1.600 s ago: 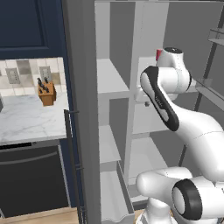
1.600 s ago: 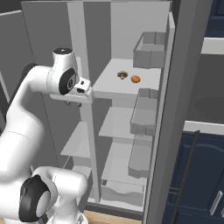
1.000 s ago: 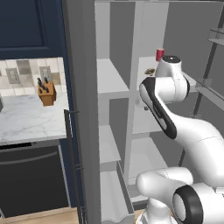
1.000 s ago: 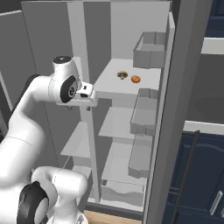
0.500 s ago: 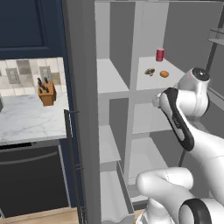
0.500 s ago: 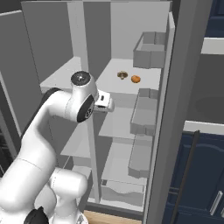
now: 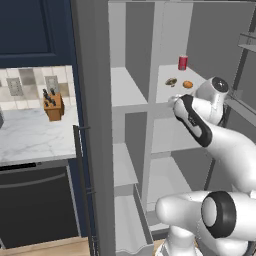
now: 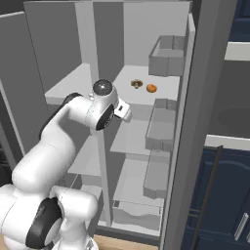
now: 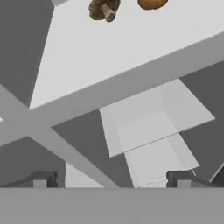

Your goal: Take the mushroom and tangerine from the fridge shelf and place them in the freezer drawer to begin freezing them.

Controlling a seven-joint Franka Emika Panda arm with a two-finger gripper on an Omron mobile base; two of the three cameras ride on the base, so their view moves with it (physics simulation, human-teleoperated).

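Note:
The mushroom (image 7: 171,82) (image 8: 136,84) (image 9: 103,8), a dull brown lump, lies on the pale fridge shelf (image 7: 167,95) (image 8: 132,100) (image 9: 131,48). Just right of it sits the bright orange tangerine (image 7: 187,84) (image 8: 151,88) (image 9: 151,3). My gripper (image 9: 111,179) (image 7: 173,101) (image 8: 128,115) is open and holds nothing. It hovers at the shelf's front edge, short of both items and a little below them. The freezer drawer (image 7: 145,235) stands pulled out at the bottom of the narrow column.
A red can (image 7: 183,62) stands at the back of the shelf behind the mushroom. Railed door racks (image 8: 168,56) (image 8: 163,124) hang on the open door to the right. Lower shelves (image 9: 153,127) lie beneath. A counter with a knife block (image 7: 52,105) is at the left.
The arm's upper joint swung down and to the right, uncovering the can, mushroom and tangerine in the left base view. The hand moved toward the shelf's front edge.

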